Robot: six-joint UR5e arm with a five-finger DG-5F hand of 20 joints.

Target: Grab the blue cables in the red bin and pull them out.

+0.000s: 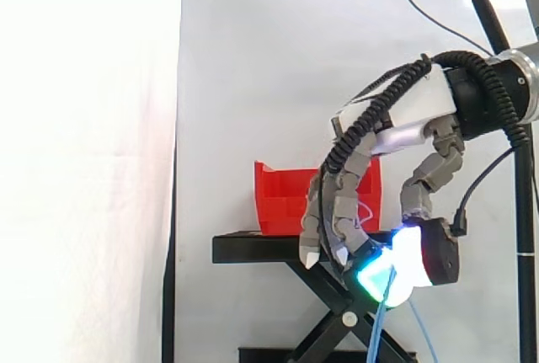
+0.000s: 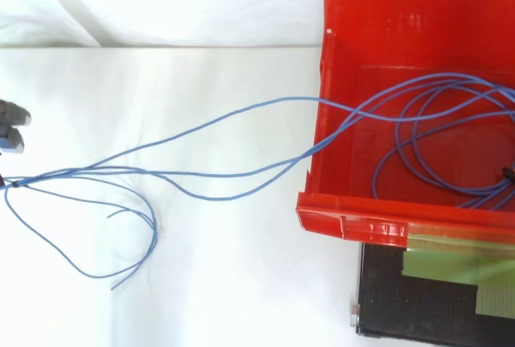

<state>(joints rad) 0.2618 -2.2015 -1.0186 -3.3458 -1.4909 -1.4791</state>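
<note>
Blue cables (image 2: 48, 175) are partly out of the red bin (image 2: 346, 216). Several strands run from inside it, over its left wall, and away to the left edge of the top view. There they gather into a tight bunch just below a grey part of the hand (image 2: 11, 125). From that bunch a few free ends loop back and trail off toward the lower left.

In the side view the hand (image 1: 396, 114) hangs in front of the bin, just off the near edge of the black stand (image 1: 253, 248). Its fingers are curled, and the glowing pads (image 1: 406, 255) are clamped together on the cables, which hang in thin blue lines below them.

By my reading the grab is done and the pull is well under way. A good length has left the bin, but the job is not finished. Several coils lie against the bin's right wall and across its floor. The strands over the left wall look fairly straight, so I judge that further pulling would draw out what is left.

Counted, there is one hand, one red bin and one black stand under it. At least two strands cross the left wall, and two loose ends show at the lower left. Where the cables overlap in the bin I cannot tell how many separate ones there are.
</note>
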